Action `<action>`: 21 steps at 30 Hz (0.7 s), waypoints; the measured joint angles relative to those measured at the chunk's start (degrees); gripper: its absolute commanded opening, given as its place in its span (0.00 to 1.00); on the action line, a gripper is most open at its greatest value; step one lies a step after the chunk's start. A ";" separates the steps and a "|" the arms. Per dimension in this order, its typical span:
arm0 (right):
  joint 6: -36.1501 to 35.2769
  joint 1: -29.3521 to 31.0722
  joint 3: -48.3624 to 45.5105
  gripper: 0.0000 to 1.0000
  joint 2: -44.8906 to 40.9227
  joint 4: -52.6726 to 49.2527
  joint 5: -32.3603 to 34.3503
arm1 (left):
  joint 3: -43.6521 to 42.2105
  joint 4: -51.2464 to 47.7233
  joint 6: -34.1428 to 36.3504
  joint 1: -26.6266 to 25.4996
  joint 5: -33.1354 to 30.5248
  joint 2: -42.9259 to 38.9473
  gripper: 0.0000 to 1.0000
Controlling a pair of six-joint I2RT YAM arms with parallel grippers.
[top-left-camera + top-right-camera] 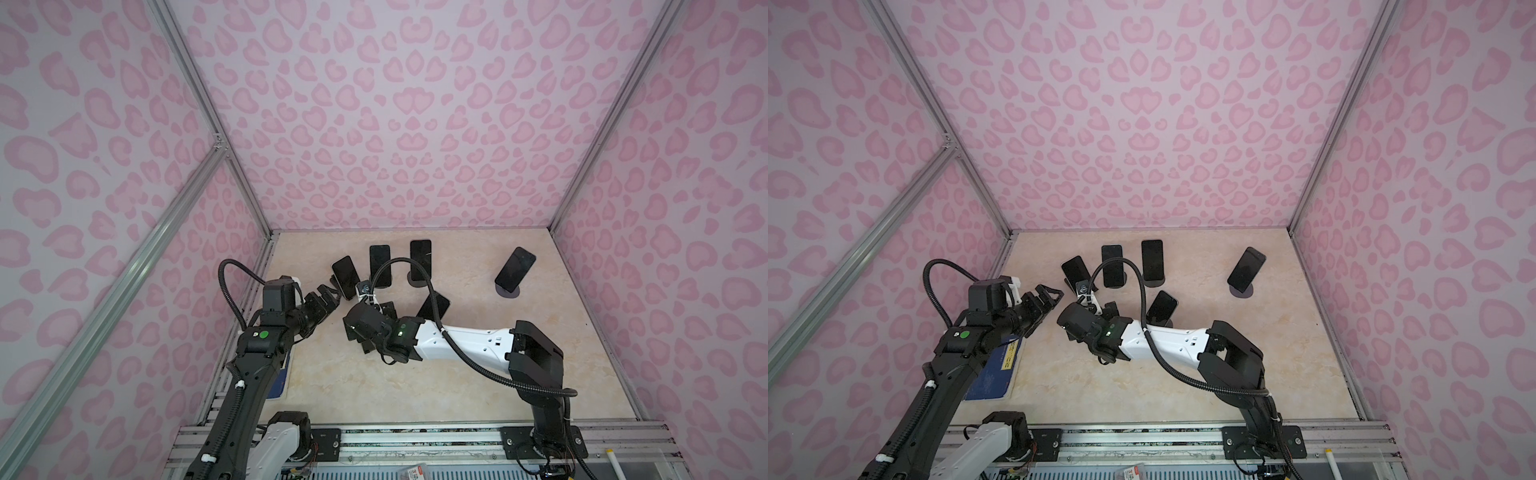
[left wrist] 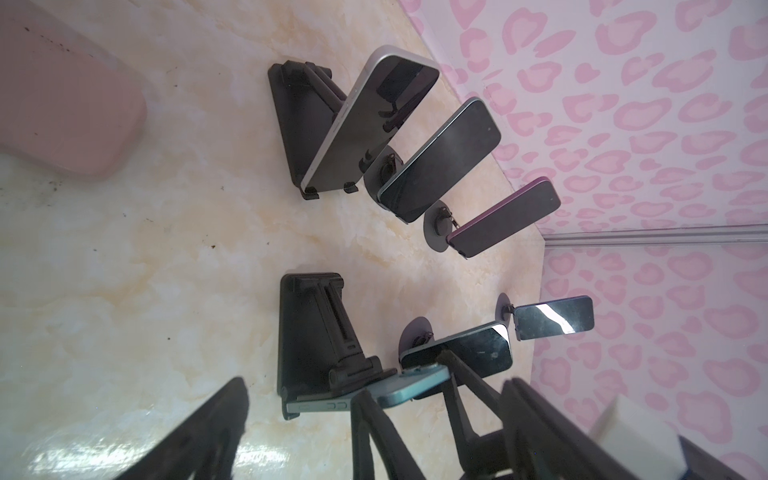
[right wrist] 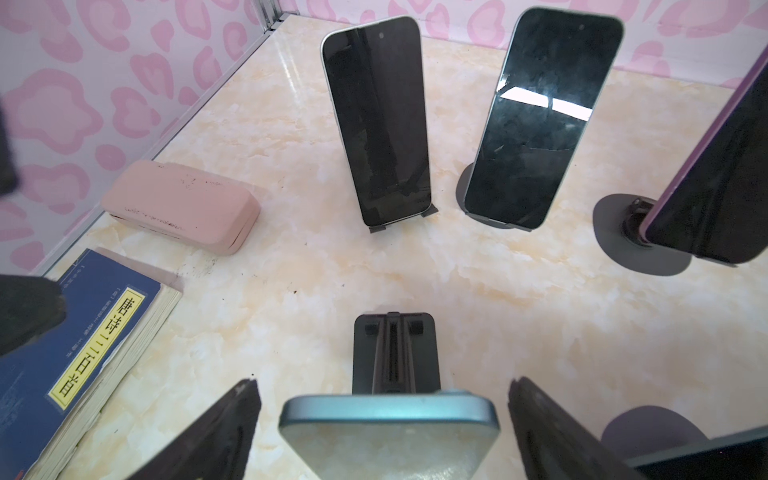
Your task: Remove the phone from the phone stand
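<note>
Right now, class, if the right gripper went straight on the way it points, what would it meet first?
The teal phone on the black stand: its near edge sits between the right gripper's open fingers, a gap each side. How near is hard to judge.

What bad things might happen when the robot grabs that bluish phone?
The right gripper is open around just the top edge of the teal phone, so the phone might slip out once squeezed. Lifting could drag the black folding stand along or tip it. The dark phone on a round base stands close beside the arm and could get knocked over.
</note>
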 measured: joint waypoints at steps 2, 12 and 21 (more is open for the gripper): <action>-0.02 0.00 0.00 0.94 0.26 0.04 0.00 | 0.04 -0.09 -0.02 0.11 0.17 0.00 0.98; 0.02 0.11 -0.22 0.91 1.18 0.07 0.42 | 0.44 -0.20 0.00 0.26 0.35 -0.02 0.98; 0.17 0.20 -0.22 0.84 1.64 0.13 1.14 | 0.44 -0.20 0.02 0.26 0.35 0.00 0.97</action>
